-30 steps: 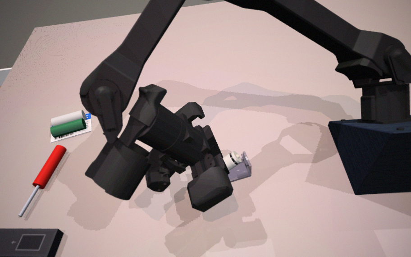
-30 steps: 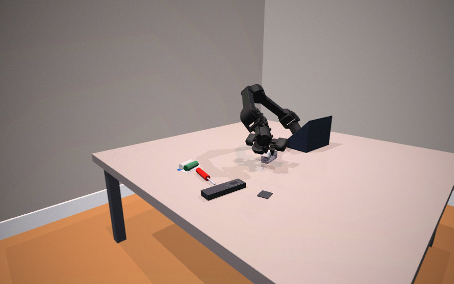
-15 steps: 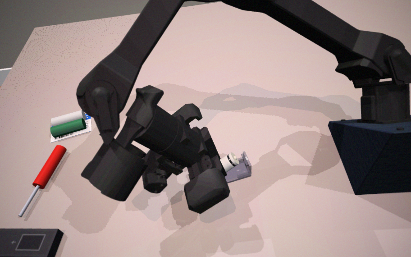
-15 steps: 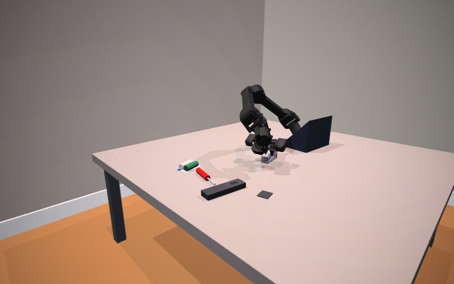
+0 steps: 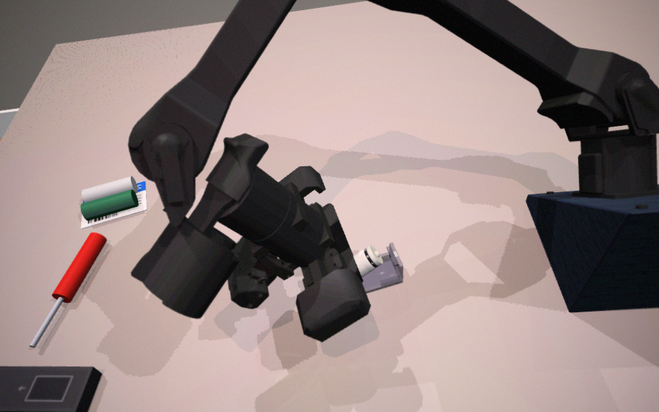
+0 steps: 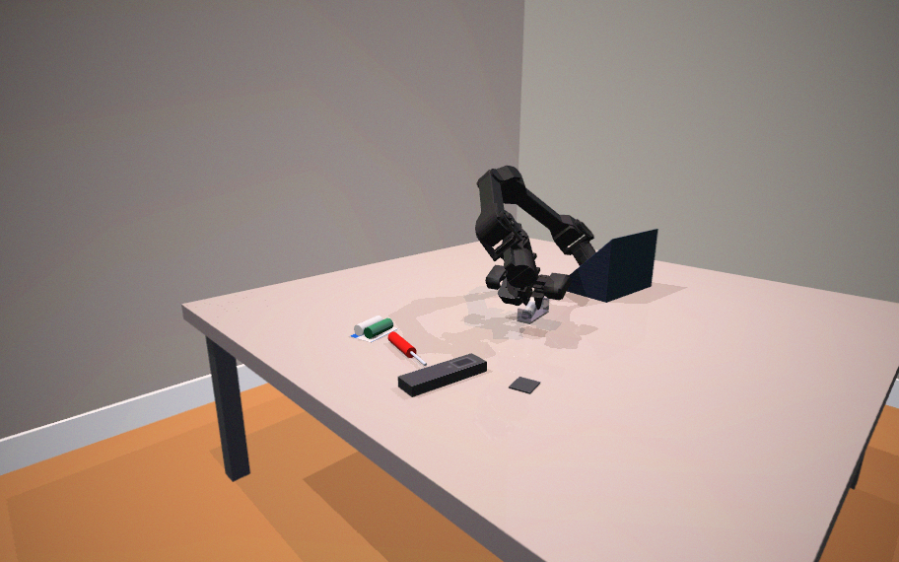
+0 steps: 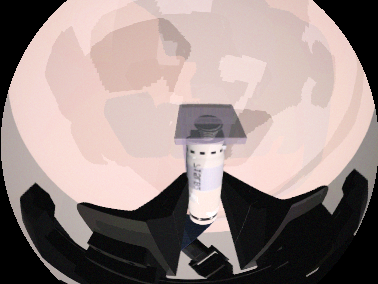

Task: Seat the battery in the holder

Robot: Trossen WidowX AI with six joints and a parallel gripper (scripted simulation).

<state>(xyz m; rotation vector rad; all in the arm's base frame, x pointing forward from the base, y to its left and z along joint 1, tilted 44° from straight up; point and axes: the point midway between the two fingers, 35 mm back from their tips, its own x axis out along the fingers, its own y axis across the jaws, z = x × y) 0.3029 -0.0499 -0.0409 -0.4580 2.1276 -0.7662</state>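
Note:
The white battery [image 5: 365,261] [image 7: 205,175] is between the fingers of my gripper [image 7: 203,177], which is shut on it. In the top view, its terminal end is raised above the floor of the translucent purple holder [image 5: 389,275] [image 6: 525,316] [image 7: 185,117], close to the lip end wall [image 5: 397,263]. The battery looks tilted. In the wrist view, its flat end is at the dark spring [image 7: 208,126], which looks short and compressed; exact contact cannot be told. The gripper hides the holder's spring end in the top view, and the lip is not clear in the wrist view.
A green cylinder [image 5: 110,204] [image 6: 379,327] and a white cylinder [image 5: 109,189] lie on a printed card [image 5: 141,206]. A red-handled screwdriver [image 5: 79,267] [image 6: 401,344] and a black box-shaped device [image 5: 87,384] [image 6: 441,376] lie beyond. A dark square [image 6: 524,385] lies near that device.

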